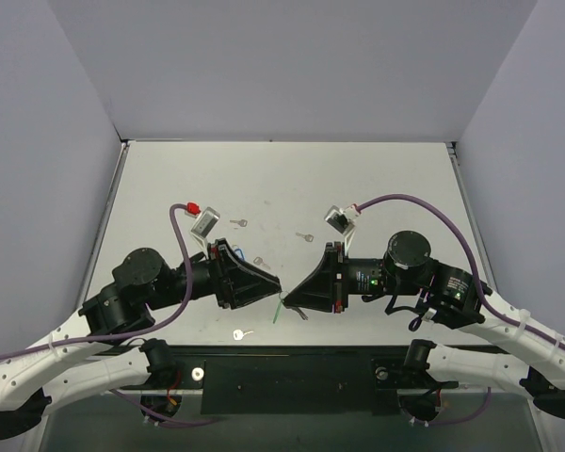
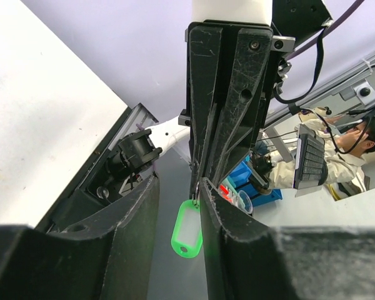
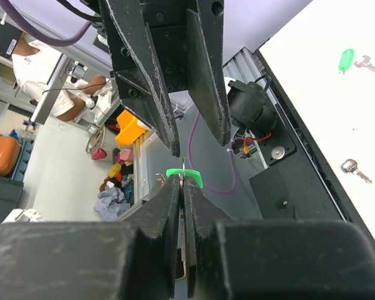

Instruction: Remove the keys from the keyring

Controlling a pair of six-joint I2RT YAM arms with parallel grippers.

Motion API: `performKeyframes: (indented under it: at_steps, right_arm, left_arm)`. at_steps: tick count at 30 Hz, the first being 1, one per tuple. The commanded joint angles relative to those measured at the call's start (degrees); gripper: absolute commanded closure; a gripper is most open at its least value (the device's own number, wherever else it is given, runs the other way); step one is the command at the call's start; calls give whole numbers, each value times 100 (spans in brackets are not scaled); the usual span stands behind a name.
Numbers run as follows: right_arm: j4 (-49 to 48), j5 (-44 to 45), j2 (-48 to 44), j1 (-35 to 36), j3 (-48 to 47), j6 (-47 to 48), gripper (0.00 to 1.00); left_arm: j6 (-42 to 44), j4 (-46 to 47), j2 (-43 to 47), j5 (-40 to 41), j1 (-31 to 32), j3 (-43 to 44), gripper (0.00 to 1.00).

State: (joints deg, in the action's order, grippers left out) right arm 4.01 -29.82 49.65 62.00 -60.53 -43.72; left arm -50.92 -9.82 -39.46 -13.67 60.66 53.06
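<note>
The scene is enclosed by plain, matt grey walls (image 1: 292,66). A flat, pale, faintly speckled tabletop (image 1: 377,179) lies beneath the keyring, and a black metal bar (image 1: 292,372) runs along the table edge on the near side of it. The left arm (image 1: 160,282) and the right arm (image 1: 414,268), both of black jointed housings on white bases, are angled inward so that their wedge-shaped claws meet just above the keyring.

The right gripper (image 3: 183,184), of scuffed black plastic, is pinched fully closed on the top of the keyring (image 2: 186,231). This is a small oblong light-green plastic tag with a white label window and a thin metal ring, and it is hung upright in the air. The left gripper (image 2: 178,181) is held partly apart, with one finger on each side of the keyring and nothing clamped. Whether a key is on the ring cannot be told.

Small round-headed silver metal keys (image 1: 304,236) are scattered flat on the tabletop beyond the keyring, well apart from it
</note>
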Motion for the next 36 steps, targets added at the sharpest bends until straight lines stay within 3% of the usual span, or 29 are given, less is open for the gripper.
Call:
performKeyframes:
  at_steps: [1,5,16,25,29,32,36]
  right_arm:
    - [-348,20,-52,49,-37,-40,100]
    - [-357,64,-52,49,-64,4,100]
    - [-191,152,1,49,-275,198,100]
    - [-111,293,10,41,-363,294,100]
    - [-94,328,80,41,-415,321,100]
    - [-93,319,141,41,-451,321,100]
    - [-76,319,159,32,-460,295,100]
  left_arm:
    - [-103,490,-18,5,25,3,60]
    - [-129,517,-53,-92,24,-32,66]
    - [-208,578,-53,-197,33,-94,66]
    - [-314,798,-61,-276,156,-147,75]
    - [-305,868,-79,-303,218,-86,83]
    - [-270,789,-132,-303,235,20,99]
    - [-182,544,-202,-259,235,143,100]
